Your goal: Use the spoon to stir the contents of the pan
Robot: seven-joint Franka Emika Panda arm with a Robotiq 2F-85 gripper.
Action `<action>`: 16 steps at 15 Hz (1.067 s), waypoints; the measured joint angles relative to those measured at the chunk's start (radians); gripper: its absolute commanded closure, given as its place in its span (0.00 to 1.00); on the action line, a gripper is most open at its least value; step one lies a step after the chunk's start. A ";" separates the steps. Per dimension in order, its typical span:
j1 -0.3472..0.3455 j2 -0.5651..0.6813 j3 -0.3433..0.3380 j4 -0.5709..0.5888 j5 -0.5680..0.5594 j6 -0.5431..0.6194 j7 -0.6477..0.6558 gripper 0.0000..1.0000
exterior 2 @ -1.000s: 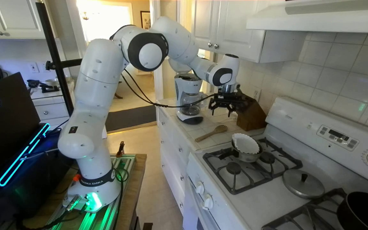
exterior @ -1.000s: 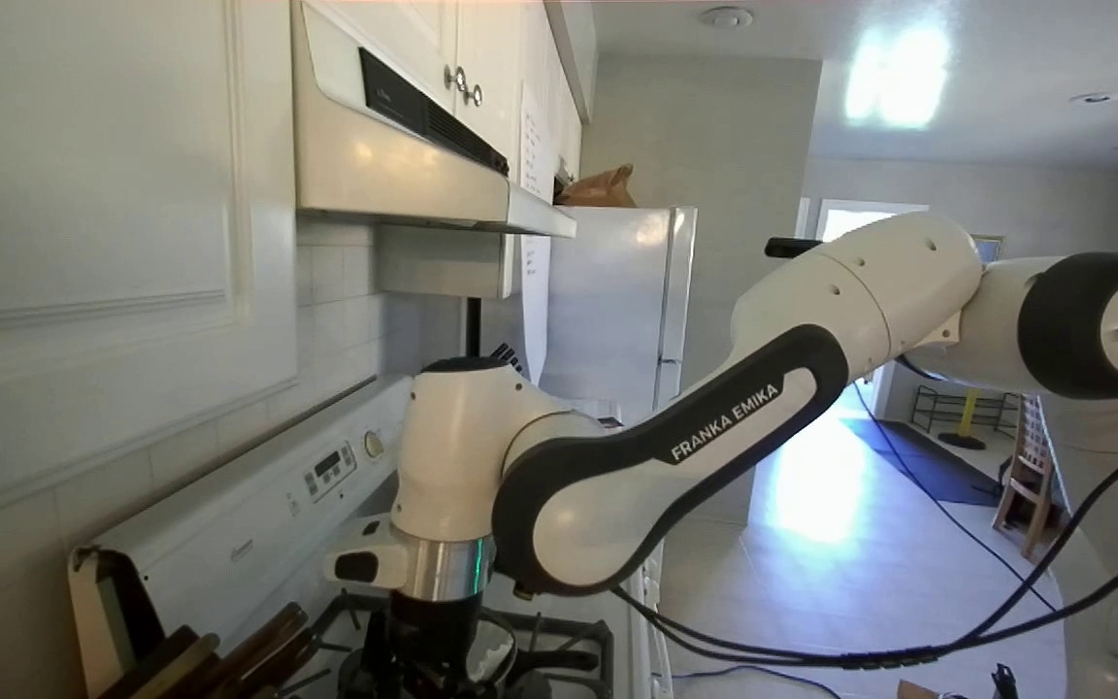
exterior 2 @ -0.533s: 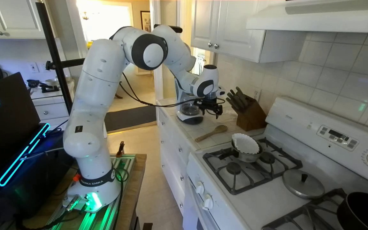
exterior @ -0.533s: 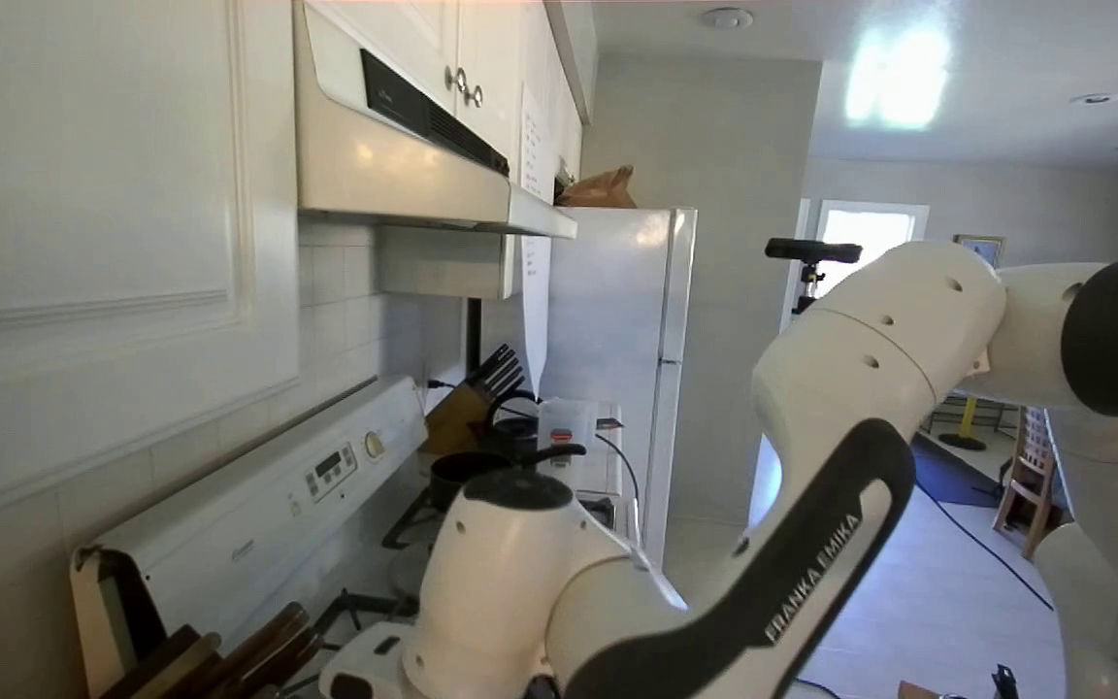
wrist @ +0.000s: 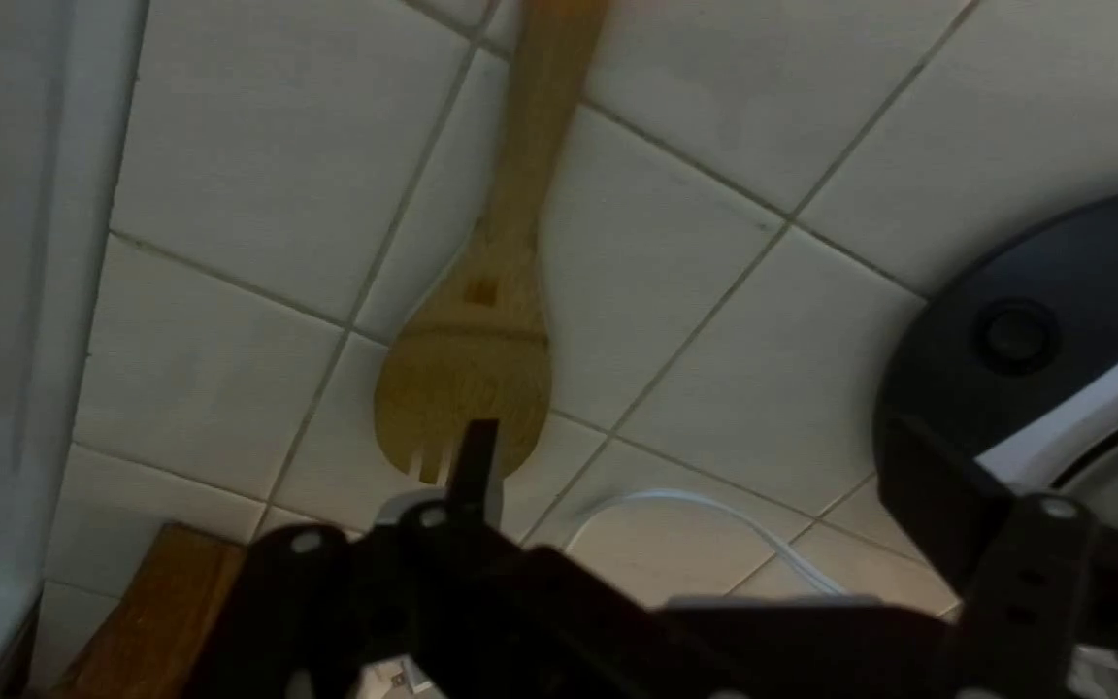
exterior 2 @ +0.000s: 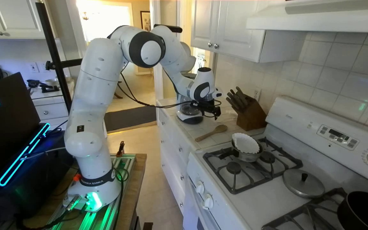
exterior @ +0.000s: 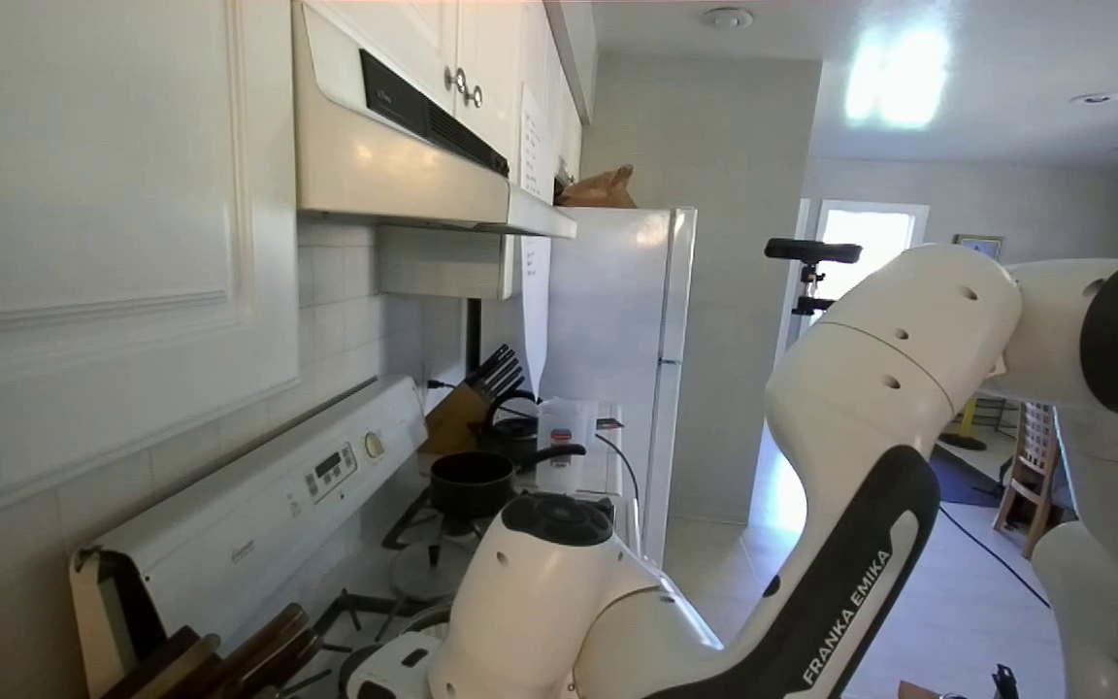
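The wooden spoon (exterior 2: 212,133) lies on the white tiled counter beside the stove in an exterior view. In the wrist view the spoon (wrist: 481,349) lies with its bowl near one fingertip and its handle running to the top edge. My gripper (exterior 2: 208,109) hangs above the counter behind the spoon, near the coffee maker. In the wrist view the gripper (wrist: 695,432) has its fingers wide apart with nothing between them. The pan (exterior 2: 250,157), with a whitish frilled inside and grey wall, sits on a burner. In an exterior view the arm hides most of the pan.
A coffee maker (exterior 2: 188,95) stands close to my gripper; its dark base (wrist: 1015,291) and a white cord (wrist: 695,500) show below. A knife block (exterior 2: 251,115) stands behind the pan. A metal lid (exterior 2: 303,183) and a black pot (exterior 2: 359,210) are farther along the stove.
My gripper has moved from in front of the knife block toward the coffee maker and turned, mostly in the first half second. Spoon and pan have not moved.
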 measured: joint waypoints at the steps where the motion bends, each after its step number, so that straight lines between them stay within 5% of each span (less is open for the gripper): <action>1: 0.000 0.000 0.000 0.000 0.000 0.000 0.000 0.00; 16: 0.002 -0.010 -0.081 -0.002 -0.042 -0.140 0.104 0.00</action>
